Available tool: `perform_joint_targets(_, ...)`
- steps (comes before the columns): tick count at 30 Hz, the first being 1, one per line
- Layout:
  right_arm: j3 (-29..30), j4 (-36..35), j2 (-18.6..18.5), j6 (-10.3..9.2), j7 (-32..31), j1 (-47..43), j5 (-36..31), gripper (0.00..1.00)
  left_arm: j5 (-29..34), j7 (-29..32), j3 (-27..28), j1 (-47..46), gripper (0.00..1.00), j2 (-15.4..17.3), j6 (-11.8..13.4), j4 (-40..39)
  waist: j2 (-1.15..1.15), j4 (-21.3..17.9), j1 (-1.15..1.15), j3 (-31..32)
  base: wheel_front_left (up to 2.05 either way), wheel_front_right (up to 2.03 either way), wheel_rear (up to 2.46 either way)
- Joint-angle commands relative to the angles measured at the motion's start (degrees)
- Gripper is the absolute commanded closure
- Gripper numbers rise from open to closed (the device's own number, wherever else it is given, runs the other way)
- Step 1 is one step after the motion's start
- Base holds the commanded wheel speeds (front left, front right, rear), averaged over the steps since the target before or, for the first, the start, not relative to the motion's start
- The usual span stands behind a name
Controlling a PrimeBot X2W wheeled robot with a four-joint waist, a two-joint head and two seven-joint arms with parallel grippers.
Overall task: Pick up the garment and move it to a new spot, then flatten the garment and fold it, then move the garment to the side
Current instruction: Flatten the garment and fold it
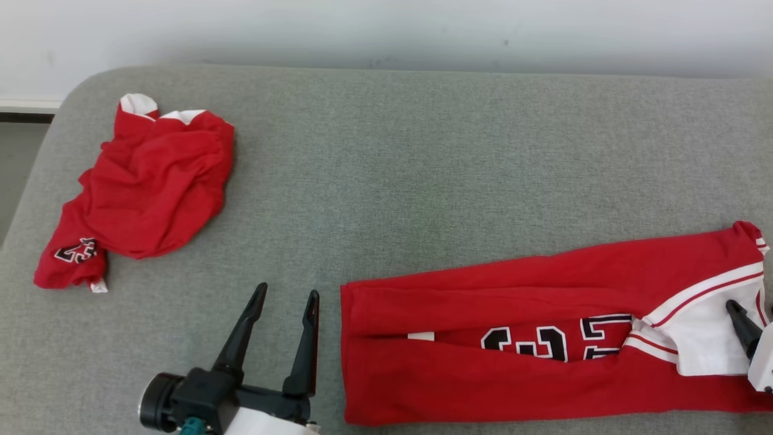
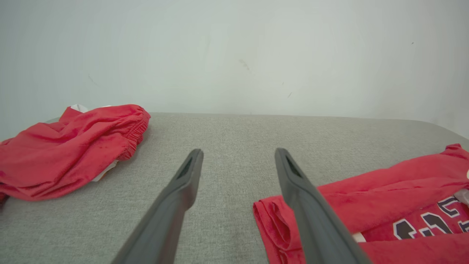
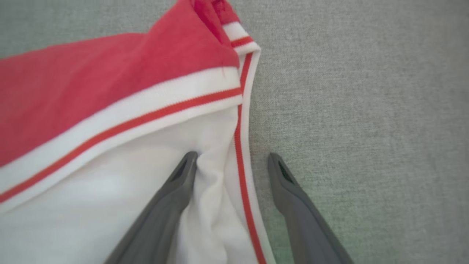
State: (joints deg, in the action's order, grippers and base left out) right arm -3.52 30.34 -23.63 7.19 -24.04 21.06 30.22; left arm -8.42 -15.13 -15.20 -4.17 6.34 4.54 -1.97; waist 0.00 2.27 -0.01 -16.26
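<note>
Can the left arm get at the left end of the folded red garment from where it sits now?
Probably yes. The left end effector is open and sits just beside the left edge of the folded red garment. Between them is a narrow strip of bare grey cushion, and nothing lies in the way.

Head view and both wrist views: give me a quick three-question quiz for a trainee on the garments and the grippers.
1. True or false: the left gripper is shut on the folded garment.
2. The right gripper has one finger on each side of: A) the garment's striped edge; B) the number print; C) a sleeve cuff.
3. Fill in: the crumpled garment lies to the robot's ____ of the folded one.

Key: 1 false, it is open beside it; 2 A; 3 left.
</note>
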Motion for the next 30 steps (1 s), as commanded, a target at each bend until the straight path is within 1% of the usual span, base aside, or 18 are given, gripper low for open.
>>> perform_joint_targets(1, -3.94, 2.41, 3.55, 0.66, -3.65, -3.23, 3.43, 0.02, 0.89, 0.01, 0.63, 0.57, 0.00, -0.26, -0.38, 0.31, 0.00, 0.56, 0.01, -0.01, 0.00, 0.00, 0.00)
perform_joint_targets(2, -4.61, 1.68, 3.89, 0.72, -3.51, -3.27, 5.49, 0.74, 1.21, 0.01, 0.97, 0.59, 0.00, -0.43, -0.78, 0.30, 0.00, 0.71, 0.01, 0.02, 0.00, 0.00, 0.00)
perform_joint_targets(3, -5.41, 0.78, 4.07, 0.86, -3.30, -3.28, 7.67, 1.00, 1.40, 0.01, 1.45, 0.71, 0.00, -0.67, -0.92, 0.31, 0.00, 0.83, 0.01, 0.07, 0.00, 0.00, 0.00)
perform_joint_targets(5, -6.77, -0.88, 3.33, 0.96, -2.18, -3.35, 11.38, 1.00, 1.78, 0.01, 2.18, 1.12, 0.00, -0.94, -1.48, 0.58, 0.00, 0.99, 0.01, 0.27, 0.00, 0.00, 0.00)
perform_joint_targets(7, -6.99, -1.87, 1.48, 0.64, -0.45, -3.17, 14.25, 1.00, 2.28, 0.01, 2.97, 1.30, 0.00, -1.18, -1.88, 0.76, 0.00, 1.04, 0.01, 0.62, 0.00, 0.00, 0.00)
perform_joint_targets(10, -6.47, -2.12, -1.62, 0.45, 2.13, -2.98, 16.79, 1.00, 2.42, 0.01, 4.01, 2.19, 0.00, -1.61, -2.31, 1.15, 0.00, 0.93, 0.01, 1.59, 0.00, 0.00, 0.00)
perform_joint_targets(15, -4.10, -1.48, -6.54, 0.29, 4.16, -2.57, 20.29, 1.00, 2.75, 0.01, 5.61, 3.63, 0.00, -2.33, -2.82, 1.53, 0.00, 0.41, 0.01, 3.27, 0.00, 0.00, 0.00)
perform_joint_targets(19, -1.26, -0.80, -10.99, 0.24, 5.25, -3.07, 22.20, 1.00, 3.07, 0.01, 6.80, 4.57, 0.00, -2.60, -3.29, 1.89, 0.00, 0.07, 0.01, 4.13, 0.00, 0.00, 0.00)
perform_joint_targets(25, 4.93, -0.43, -17.99, 0.24, 6.41, -5.37, 23.66, 1.00, 3.29, 0.00, 8.16, 5.80, 0.00, -2.97, -3.57, 2.53, 0.00, -0.24, 0.01, 5.11, 0.00, 0.00, 0.00)
perform_joint_targets(28, 6.43, -2.44, -20.72, 0.24, 5.42, -7.02, 23.74, 1.00, 3.06, 0.00, 8.09, 6.22, 0.00, -3.15, -3.76, 2.92, 0.00, -0.54, 0.01, 5.74, 0.00, 0.00, 0.00)
perform_joint_targets(30, 6.38, -5.38, -21.65, 0.24, 4.46, -8.02, 23.82, 1.00, 2.90, 0.00, 8.07, 6.58, 0.00, -3.20, -3.62, 3.24, 0.00, -0.89, 0.01, 6.28, 0.00, 0.00, 0.00)
